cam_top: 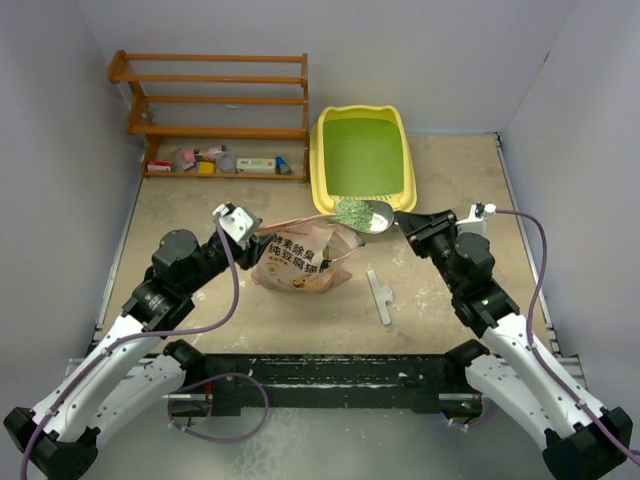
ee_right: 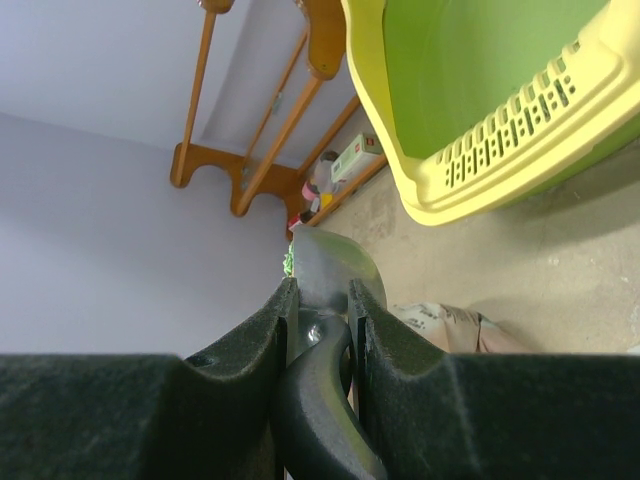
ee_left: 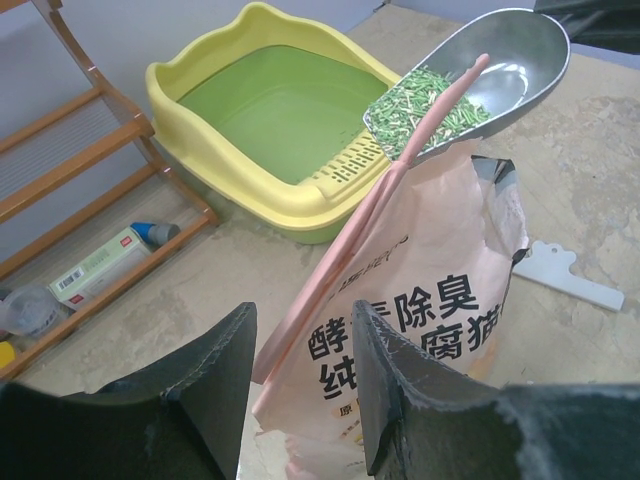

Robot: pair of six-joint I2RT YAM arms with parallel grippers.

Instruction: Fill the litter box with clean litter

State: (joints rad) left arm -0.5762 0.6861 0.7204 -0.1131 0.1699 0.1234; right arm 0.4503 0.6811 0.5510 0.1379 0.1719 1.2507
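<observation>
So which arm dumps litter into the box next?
Right. Right hand grips the grey scoop of green litter pellets by the yellow plastic litter box; left hand holds the pink-tan printed bag.

Large rectangular yellow plastic litter box w/ rounded corners, green inner basin & slotted yellow lip at its near end sits flat & upright at the far side of the tan table, basin floor bare green. Loose clean litter, short green & pale pellets, lies heaped in a grey scoop held level just by that lip; contact unclear.
</observation>
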